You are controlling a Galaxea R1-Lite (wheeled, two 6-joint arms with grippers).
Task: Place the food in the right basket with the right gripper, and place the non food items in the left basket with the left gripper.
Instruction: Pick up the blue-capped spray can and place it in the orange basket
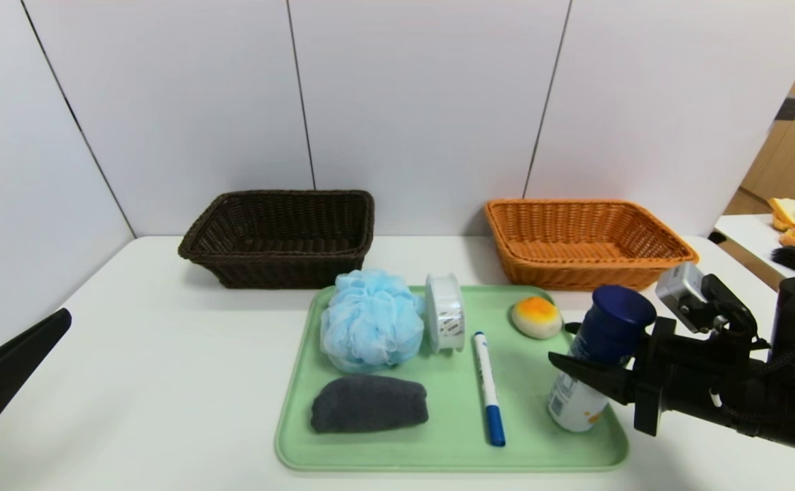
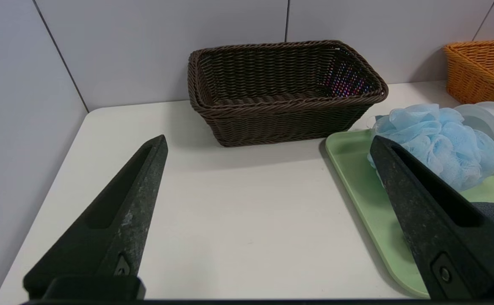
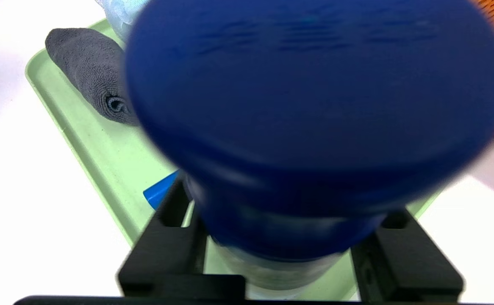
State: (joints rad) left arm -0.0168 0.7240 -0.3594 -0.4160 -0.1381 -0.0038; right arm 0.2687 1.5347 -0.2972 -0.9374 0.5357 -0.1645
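A white bottle with a wide blue cap [image 1: 598, 354] [image 3: 314, 106] stands at the right end of the green tray [image 1: 452, 453]. My right gripper [image 1: 592, 372] [image 3: 285, 212] reaches in from the right, its jaws closed in on the bottle's body just under the cap. An orange-topped bun [image 1: 536, 317] lies behind the bottle. Also on the tray are a blue bath pouf [image 1: 370, 327], a clear tape roll [image 1: 445, 312], a blue-capped marker [image 1: 488, 389] and a rolled grey towel [image 1: 369, 404]. My left gripper [image 1: 16, 307] [image 2: 268, 142] hangs open over bare table at the far left.
The dark brown basket [image 1: 281, 235] [image 2: 285, 84] sits at the back left and the orange basket [image 1: 585, 239] at the back right, both against the wall panels. A side table with other items [image 1: 789, 225] lies beyond the right edge.
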